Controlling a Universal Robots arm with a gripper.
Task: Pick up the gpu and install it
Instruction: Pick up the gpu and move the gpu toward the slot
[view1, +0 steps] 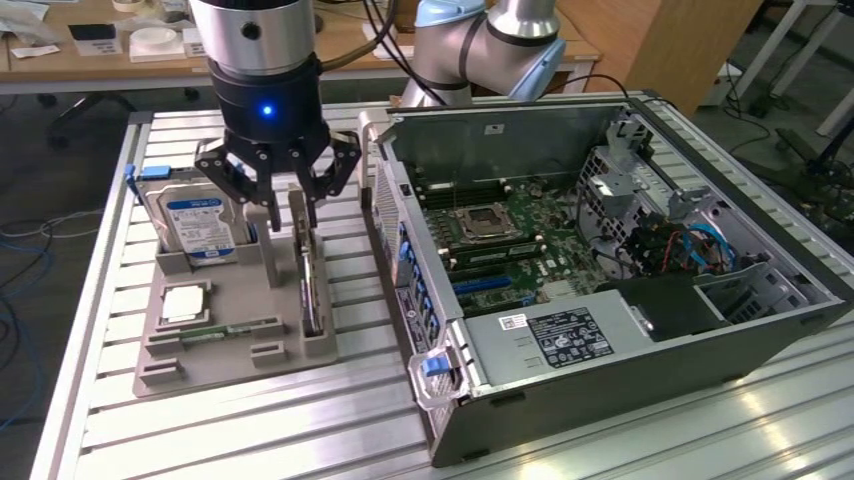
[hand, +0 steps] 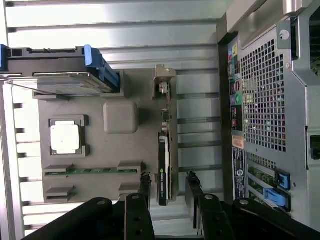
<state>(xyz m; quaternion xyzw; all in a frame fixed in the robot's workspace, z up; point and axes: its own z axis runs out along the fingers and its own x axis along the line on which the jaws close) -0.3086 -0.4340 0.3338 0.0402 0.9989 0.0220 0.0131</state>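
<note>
The gpu (view1: 311, 290) stands on edge in a slot of the grey holder tray (view1: 227, 362), a thin dark slab with its silvery bracket at the end away from my fingers (hand: 164, 86). In the wrist view the gpu (hand: 163, 160) runs lengthwise between my two black fingers. My gripper (view1: 298, 212) hangs above the card's near end, open, one finger on each side of it and neither pad touching. The gripper (hand: 168, 184) holds nothing.
A hard drive with a blue-white label (view1: 200, 222) stands at the tray's back. A CPU (view1: 183, 303) and a green memory stick (view1: 220, 328) lie in front. The open computer case (view1: 601, 250) lies at the exterior view's right, close beside the tray.
</note>
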